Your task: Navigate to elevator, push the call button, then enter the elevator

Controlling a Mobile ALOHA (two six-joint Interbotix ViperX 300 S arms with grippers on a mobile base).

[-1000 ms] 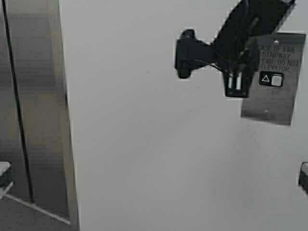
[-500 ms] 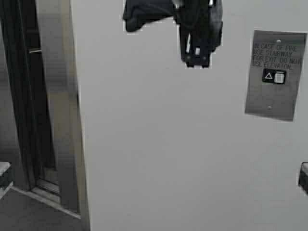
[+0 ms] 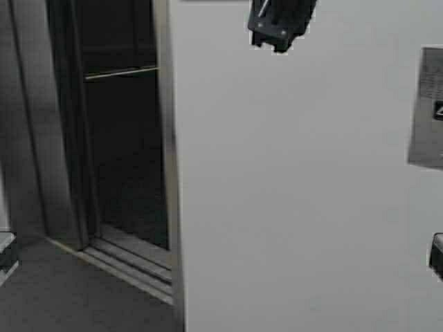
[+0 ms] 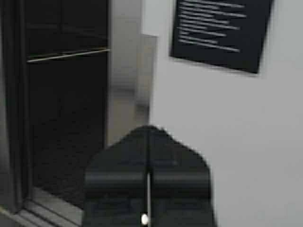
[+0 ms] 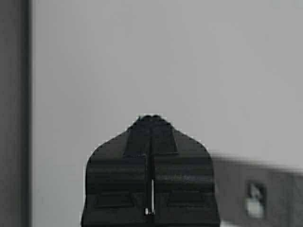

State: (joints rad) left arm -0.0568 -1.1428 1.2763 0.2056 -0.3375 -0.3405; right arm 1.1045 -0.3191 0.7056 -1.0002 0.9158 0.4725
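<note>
The elevator (image 3: pixel 121 152) stands open at the left, its dark cabin crossed by a handrail (image 3: pixel 121 72). It also shows in the left wrist view (image 4: pixel 61 109). The steel plate (image 3: pixel 428 104) with the call button is cut off by the right edge. In the right wrist view the plate (image 5: pixel 274 194) and its pale call button (image 5: pixel 254 206) show blurred. My right gripper (image 3: pixel 277 43) is raised at the top centre, away from the plate, shut and empty (image 5: pixel 151 118). My left gripper (image 4: pixel 148 128) is shut and empty, pointing at the door frame's edge.
A steel door frame (image 3: pixel 166 173) separates the opening from the white wall (image 3: pixel 291 207). A grooved sill (image 3: pixel 131 259) lies at the threshold. A dark notice board (image 4: pixel 220 30) hangs on the wall beside the elevator.
The elevator doors have slid open. The robot has moved left, so the scene shifts right. My right gripper has lifted away from the button plate to the top of the view.
</note>
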